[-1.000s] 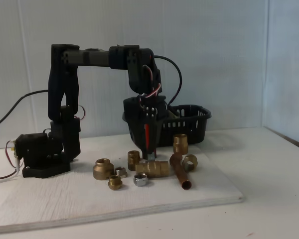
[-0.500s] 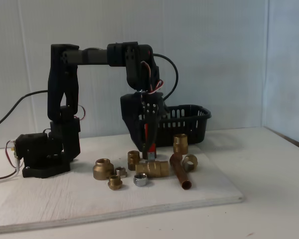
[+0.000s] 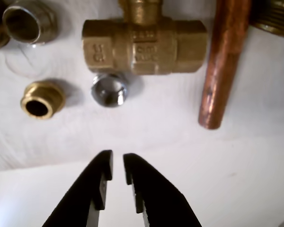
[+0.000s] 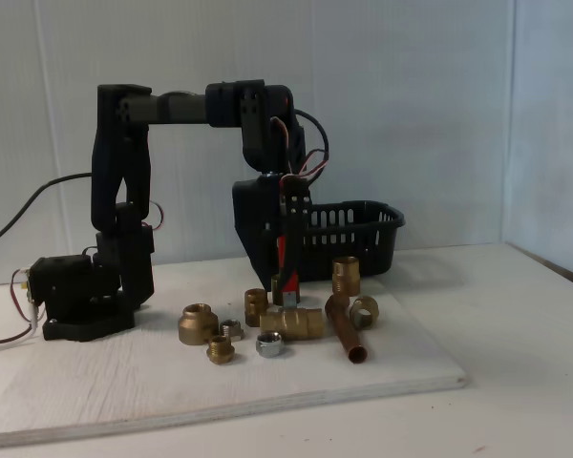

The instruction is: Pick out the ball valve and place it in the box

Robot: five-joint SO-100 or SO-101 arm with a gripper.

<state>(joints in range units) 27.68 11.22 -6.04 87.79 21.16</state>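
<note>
The ball valve (image 3: 144,45) lies crosswise at the top of the wrist view, its brass body lettered and its stem pointing to the top edge. In the fixed view the ball valve (image 4: 292,322) rests on the white board with its red lever (image 4: 281,250) standing upright behind my arm. My gripper (image 3: 117,160) hovers short of the valve, over bare board, with its black fingers nearly together and nothing between them. The fixed view has the gripper (image 4: 285,296) pointing down just above the valve. The black slotted box (image 4: 363,239) stands behind the fittings.
A copper tube (image 3: 225,61) lies right of the valve. A silver nut (image 3: 110,89) and a small brass fitting (image 3: 38,98) sit just in front of it, and a steel-coloured fitting (image 3: 28,21) is at the upper left. A large brass coupling (image 4: 199,322) stands further left.
The wrist has lifted a little and turned above the valve. The fittings and the box have stayed put.
</note>
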